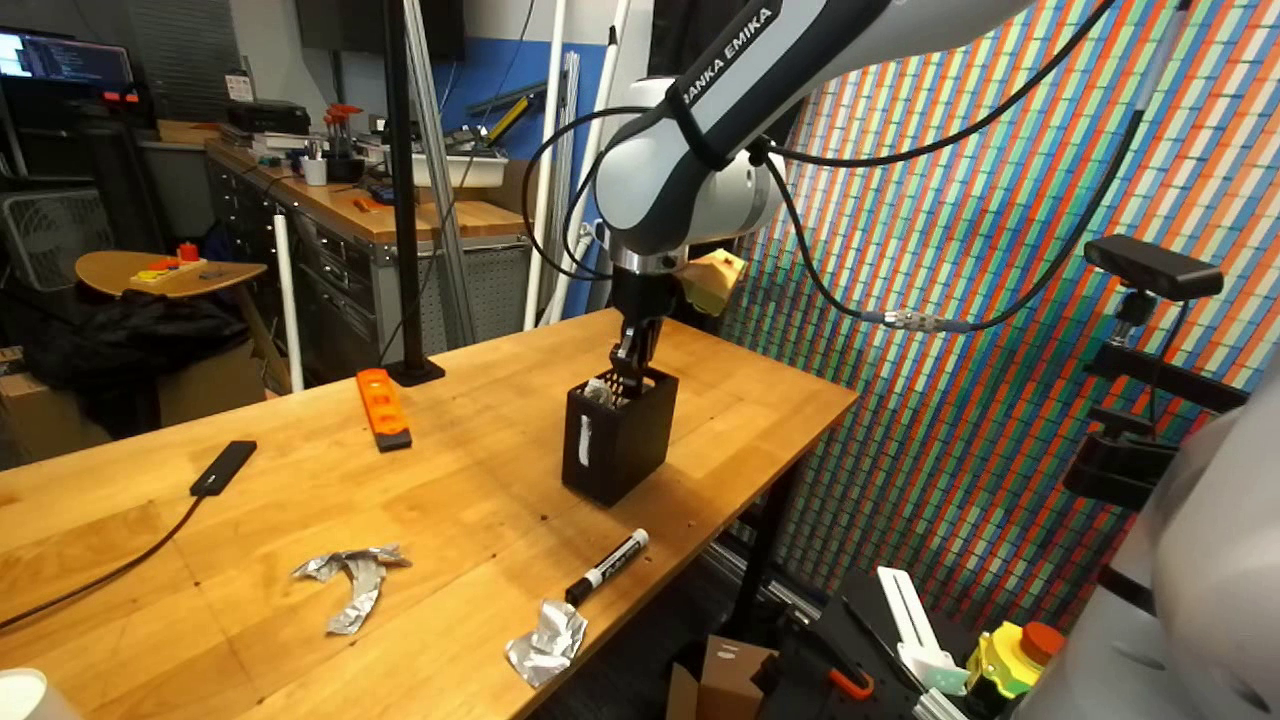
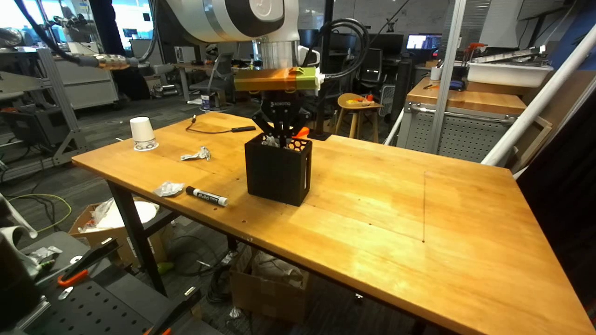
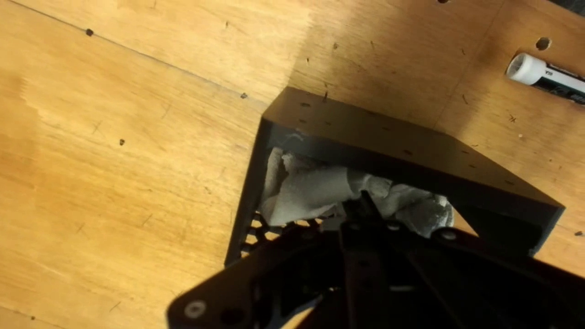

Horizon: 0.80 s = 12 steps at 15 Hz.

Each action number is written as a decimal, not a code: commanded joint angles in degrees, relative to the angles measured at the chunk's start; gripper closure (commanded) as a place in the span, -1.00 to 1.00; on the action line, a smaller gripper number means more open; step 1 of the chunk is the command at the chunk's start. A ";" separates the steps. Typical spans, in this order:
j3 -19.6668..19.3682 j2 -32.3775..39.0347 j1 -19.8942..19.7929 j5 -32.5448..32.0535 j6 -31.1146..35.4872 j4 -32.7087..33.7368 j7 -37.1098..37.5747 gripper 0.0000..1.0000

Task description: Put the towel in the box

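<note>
Matt plastic box (image 2: 274, 172); smooth wood tabletop (image 2: 396, 209); crinkled shiny foil (image 1: 548, 643).

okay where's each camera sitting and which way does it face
In an exterior view: raised near the cup, facing diagonally along the table; arm and end effector show.
In an exterior view: raised on the table's side nearest the marker, facing across it; same parts show.
Wrist view: on the arm, facing down into the box; end effector shows.
Both exterior views share box, marker, cup.

The wooden table (image 2: 372, 181) carries a box (image 2: 274, 172), marker (image 2: 207, 196), cup (image 2: 142, 130) and 2 foil scraps (image 1: 547, 640).
</note>
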 commanded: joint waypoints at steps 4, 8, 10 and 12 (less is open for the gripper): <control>0.19 1.05 0.19 -0.42 0.42 0.16 1.07 1.00; 0.72 4.62 0.13 1.99 1.03 0.92 0.51 1.00; 1.11 6.23 -0.11 3.80 1.12 0.78 -0.04 1.00; 1.37 7.47 -0.47 5.03 1.04 0.61 -0.35 1.00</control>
